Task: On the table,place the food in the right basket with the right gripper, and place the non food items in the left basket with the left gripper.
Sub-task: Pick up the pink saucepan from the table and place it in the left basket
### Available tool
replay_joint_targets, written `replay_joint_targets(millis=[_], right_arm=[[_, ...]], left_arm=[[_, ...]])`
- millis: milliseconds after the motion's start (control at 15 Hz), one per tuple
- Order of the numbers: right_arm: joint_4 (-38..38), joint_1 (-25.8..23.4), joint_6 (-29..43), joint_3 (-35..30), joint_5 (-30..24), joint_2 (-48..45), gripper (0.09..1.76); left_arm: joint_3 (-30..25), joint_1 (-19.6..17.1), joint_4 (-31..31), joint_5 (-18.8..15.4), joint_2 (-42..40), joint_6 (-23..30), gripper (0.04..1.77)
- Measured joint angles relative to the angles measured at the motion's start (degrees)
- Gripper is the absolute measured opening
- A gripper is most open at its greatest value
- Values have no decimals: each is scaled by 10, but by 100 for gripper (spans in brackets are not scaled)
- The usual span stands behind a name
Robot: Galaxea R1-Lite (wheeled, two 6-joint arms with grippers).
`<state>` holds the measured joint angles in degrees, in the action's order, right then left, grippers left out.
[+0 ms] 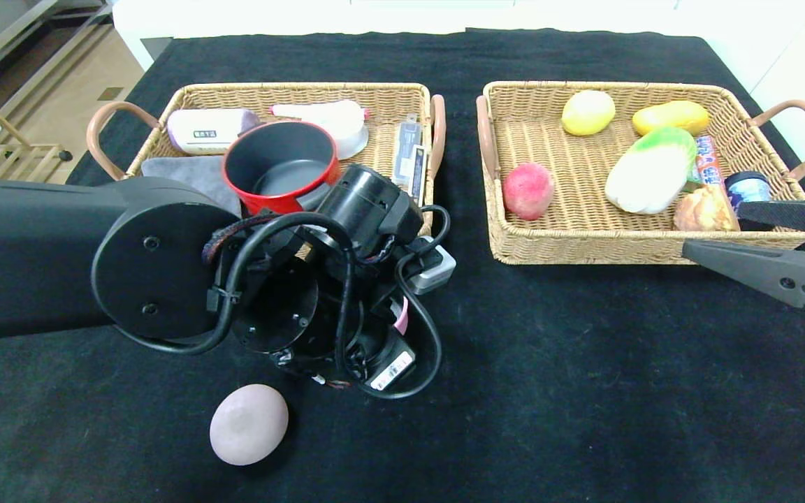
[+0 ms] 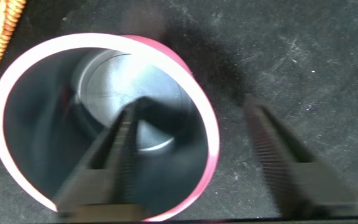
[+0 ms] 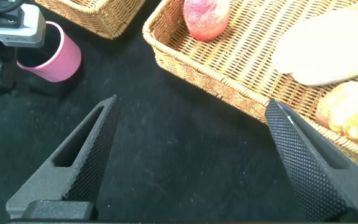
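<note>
Big black tabletop point(image 1: 584, 391) with two wicker trays side by side along the 12 o'clock edge. The left basket point(image 1: 388, 91) sits around 11 o'clock and already has the red pot point(image 1: 280, 175) in it, next to a grey cloth point(image 1: 186, 175), plus a white tube-ish pack and some flat packets I can't read. The right basket point(image 1: 584, 244) is up at 1 o'clock: napa cabbage point(image 1: 654, 171) lying across the middle, the little burger bun point(image 1: 706, 209) tucked at its near corner, a red peach point(image 1: 528, 190) at the basket's 9 o'clock side, two yellow fruits along the far rim.

The left arm fills the middle of the scene. Its left gripper point(image 2: 197, 155) points straight down over the small pink saucepan point(image 2: 185, 74), which stands on the cloth just in front of the left basket. One finger is down inside the pan, the other outside the rim, so the wall sits between them. The jaws are only partway apart and not visibly pinching the pan.

The right gripper point(image 3: 191, 162) hovers at 3 o'clock, just in front of the right basket's near wall, jaws spread wide, nothing in them.

The lilac-grey egg lump point(image 1: 249, 424) lies alone at 7 o'clock on the bare cloth.
</note>
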<state>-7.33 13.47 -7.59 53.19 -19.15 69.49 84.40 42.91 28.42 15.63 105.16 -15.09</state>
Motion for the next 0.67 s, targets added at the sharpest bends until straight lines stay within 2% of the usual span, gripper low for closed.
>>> replay_joint_targets(millis=[133,200,267,667], right_arm=[[0,0,0,0,-1,1,171],[0,0,0,0,0,1,171],[0,0,0,0,0,1,171],[0,0,0,-1,-1,2,171]], left_arm=[[-1,0,1,1,1,0,88],[-2,0,1,1,0,0,69],[-1,0,-1,2,0,0,18],[-4,0,1,1,-3,0,18]])
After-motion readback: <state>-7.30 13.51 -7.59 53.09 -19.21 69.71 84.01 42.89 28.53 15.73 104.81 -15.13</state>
